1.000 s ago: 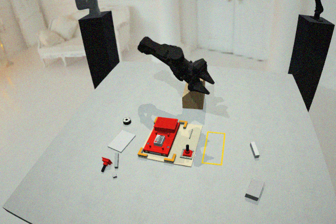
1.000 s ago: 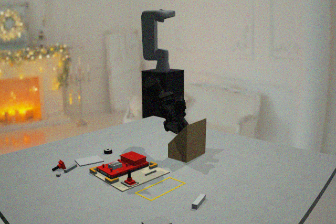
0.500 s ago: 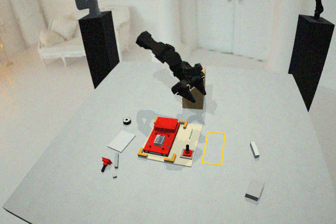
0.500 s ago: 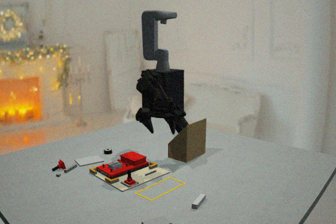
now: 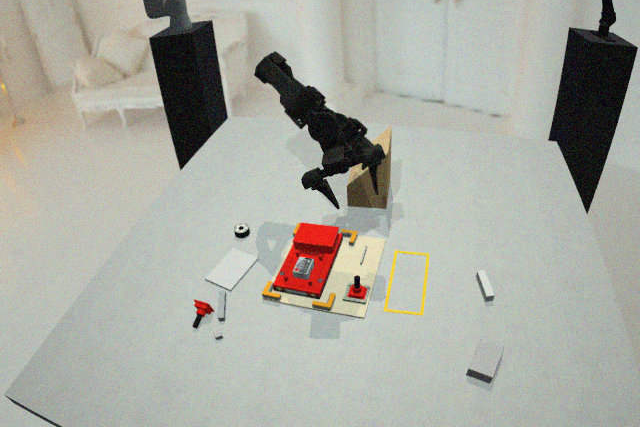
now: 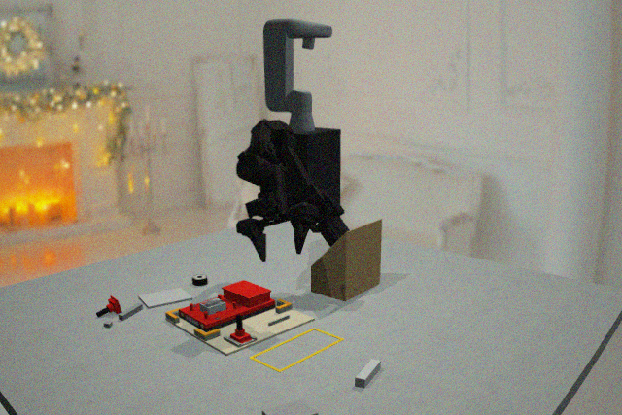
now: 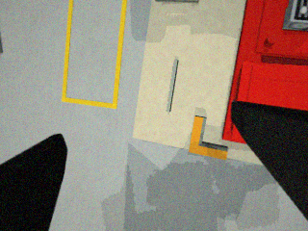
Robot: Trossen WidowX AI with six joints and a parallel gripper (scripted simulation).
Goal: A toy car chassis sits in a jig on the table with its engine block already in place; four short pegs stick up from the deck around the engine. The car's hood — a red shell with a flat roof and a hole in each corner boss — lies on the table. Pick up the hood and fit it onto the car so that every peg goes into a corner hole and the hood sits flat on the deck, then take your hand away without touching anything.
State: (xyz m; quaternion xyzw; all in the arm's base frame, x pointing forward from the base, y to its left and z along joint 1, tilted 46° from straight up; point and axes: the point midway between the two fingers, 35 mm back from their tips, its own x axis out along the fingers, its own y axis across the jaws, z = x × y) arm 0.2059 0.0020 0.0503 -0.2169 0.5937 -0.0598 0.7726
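The red chassis (image 5: 325, 271) (image 6: 230, 316) (image 7: 269, 29) sits in the jig, between orange corner brackets (image 5: 324, 302) (image 7: 194, 137). The grey engine block (image 5: 303, 267) (image 6: 213, 305) (image 7: 297, 14) stands uncovered on the deck, with short pegs around it. A raised red block (image 5: 316, 237) (image 6: 246, 292) (image 7: 274, 82) is at the chassis's rear end. I cannot make out a separate hood with corner holes in any view. My gripper (image 5: 357, 201) (image 6: 282, 257) (image 7: 149, 125) is wide open and empty, high over the area behind the jig, pointing down.
A tan wedge (image 5: 368, 195) (image 6: 362, 261) stands behind the jig, close to the arm. A red part with a black post (image 5: 356, 290) (image 6: 240, 334) stands on the cream board (image 5: 374, 257) (image 7: 207, 63). A similar part (image 5: 203, 307), a wheel (image 5: 241, 230) and a white plate (image 5: 232, 268) lie left.
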